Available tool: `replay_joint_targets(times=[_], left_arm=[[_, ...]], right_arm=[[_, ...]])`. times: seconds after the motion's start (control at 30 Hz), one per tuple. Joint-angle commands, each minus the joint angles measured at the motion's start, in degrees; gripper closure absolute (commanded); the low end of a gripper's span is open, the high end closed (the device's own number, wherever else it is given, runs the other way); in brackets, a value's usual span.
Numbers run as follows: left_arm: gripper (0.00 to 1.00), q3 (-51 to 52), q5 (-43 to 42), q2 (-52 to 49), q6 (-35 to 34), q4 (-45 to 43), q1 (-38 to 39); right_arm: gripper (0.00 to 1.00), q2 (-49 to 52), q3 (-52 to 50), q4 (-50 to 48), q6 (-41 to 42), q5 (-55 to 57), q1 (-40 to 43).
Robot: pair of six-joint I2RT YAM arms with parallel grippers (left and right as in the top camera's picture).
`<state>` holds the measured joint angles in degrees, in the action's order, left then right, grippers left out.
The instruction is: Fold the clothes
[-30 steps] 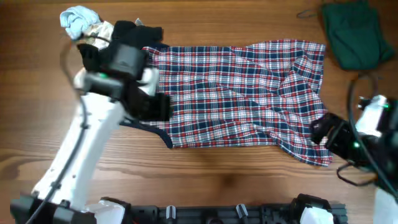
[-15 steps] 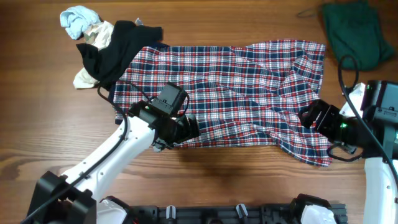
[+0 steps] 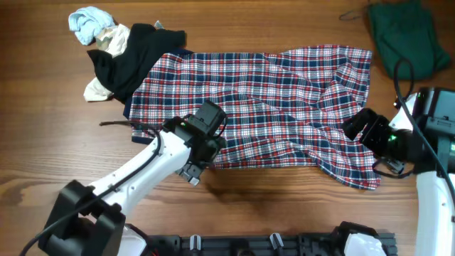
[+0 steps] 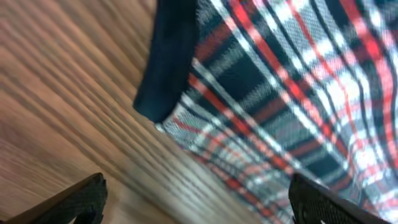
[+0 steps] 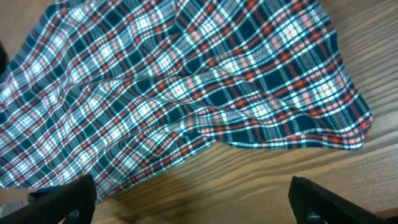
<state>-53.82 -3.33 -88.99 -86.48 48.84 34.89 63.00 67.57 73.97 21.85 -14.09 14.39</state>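
Observation:
The clothes are chiefly a red, white and navy plaid garment (image 3: 270, 99) spread flat across the middle of the table. My left gripper (image 3: 197, 165) hovers open over its lower left corner. In the left wrist view the dark navy trim (image 4: 171, 56) and plaid (image 4: 298, 81) lie ahead of the left gripper (image 4: 199, 205), with bare wood between the fingers. My right gripper (image 3: 361, 126) stands open above the rumpled right end. In the right wrist view the plaid (image 5: 186, 93) bunches in folds ahead of the right gripper (image 5: 193, 202), which holds nothing.
A black garment (image 3: 131, 57) overlaps the plaid's upper left corner, next to a pale blue and cream bundle (image 3: 92, 25). A dark green cloth (image 3: 405, 35) lies at the back right. My left arm's thin dark cable hangs above the wood left of the plaid.
My left arm has swung from the garment's upper left down to its lower left corner, uncovering the black garment. The right gripper shifted slightly up and left over the right end.

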Motion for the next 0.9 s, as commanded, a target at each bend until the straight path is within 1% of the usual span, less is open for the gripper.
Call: replay_joint_targets(times=[0.0,0.07,0.2,0.27,0.37,0.4,0.47,0.5,0.53,0.57,0.67,0.7,0.73,0.8,0.87], left_arm=[[0.09,0.37,8.33,-1.18,-10.84,0.31,0.26],[0.09,0.37,8.74,-3.04,-13.46,0.15,0.26],[0.08,0.37,8.79,-9.25,-13.44,-0.92,0.26],[0.18,0.37,8.79,-11.26,-13.44,-2.01,0.26],[0.29,0.37,8.83,-12.2,-13.4,-3.23,0.26],[0.41,0.37,9.25,-12.22,-13.38,-3.45,0.26],[0.7,0.37,9.27,-12.2,-12.79,-3.5,0.26],[0.94,0.37,9.22,-12.2,-12.76,-3.41,0.26],[0.96,0.37,9.16,-12.2,-12.04,-3.34,0.26],[0.96,0.17,8.02,-11.98,-7.52,-3.43,0.24],[0.96,0.13,7.58,-9.05,1.22,-3.32,0.2],[0.96,0.13,8.57,-8.13,2.34,-3.17,0.2],[0.96,0.13,9.68,-7.91,2.32,-3.17,0.2],[0.96,0.13,10.1,-7.91,2.29,-3.28,0.2],[0.96,0.13,10.51,-7.91,2.29,-3.45,0.2]], right_arm=[[0.0,0.55,-0.66,0.13,0.61,0.52,-0.2],[0.0,0.55,-0.66,0.2,0.63,0.52,-0.2],[0.0,0.55,-0.66,0.2,0.55,0.52,-0.2],[0.0,0.55,-0.66,0.22,0.37,0.52,-0.2],[0.01,0.55,-0.66,0.22,0.37,0.5,-0.2],[0.0,0.55,-0.66,0.22,0.35,0.5,-0.2],[0.0,0.55,-0.66,0.2,-0.72,0.5,-0.2],[0.01,0.55,-0.66,0.2,-0.9,0.55,-0.2],[0.01,0.55,-0.66,0.26,-0.92,0.85,-0.2],[0.02,0.55,-0.66,0.66,-0.87,1.64,-0.2],[0.03,0.46,-0.66,2.69,0.17,2.95,-0.2],[0.05,0.0,-0.66,3.54,2.12,4.61,-0.2],[0.08,-2.67,-0.63,5.18,4.44,7.76,-0.2],[0.07,-7.08,-0.63,8.46,9.33,12.68,-0.2],[0.04,-13.22,-0.63,12.94,16.92,18.99,-0.2]])
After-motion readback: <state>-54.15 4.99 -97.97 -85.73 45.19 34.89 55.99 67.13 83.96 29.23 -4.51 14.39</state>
